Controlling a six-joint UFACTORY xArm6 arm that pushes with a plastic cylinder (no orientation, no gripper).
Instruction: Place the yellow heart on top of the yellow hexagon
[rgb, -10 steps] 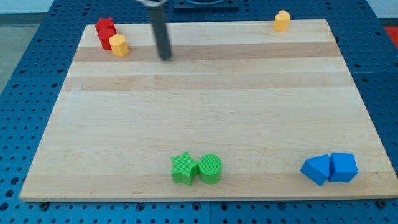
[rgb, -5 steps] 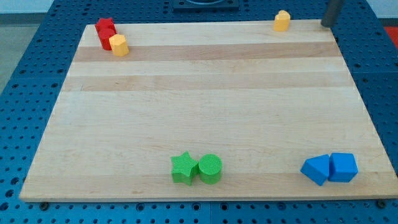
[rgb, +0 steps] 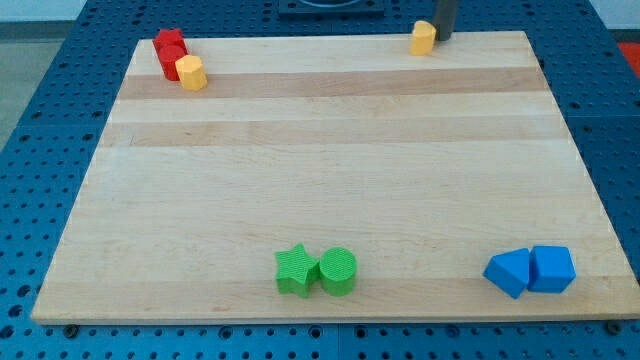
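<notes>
The yellow heart (rgb: 423, 38) sits at the top edge of the wooden board (rgb: 330, 170), right of the middle. My tip (rgb: 443, 36) is right beside it, touching its right side. The yellow hexagon (rgb: 190, 72) lies at the top left of the board, touching the red block (rgb: 170, 51) just above and left of it. The heart is far to the right of the hexagon.
A green star (rgb: 297, 270) and a green cylinder (rgb: 338, 271) sit together near the bottom edge. A blue triangular block (rgb: 508, 272) and a blue cube (rgb: 552, 268) sit together at the bottom right.
My tip swept from the top left across to the far right, then came back left against the yellow heart. The heart has slid a little to the left.
</notes>
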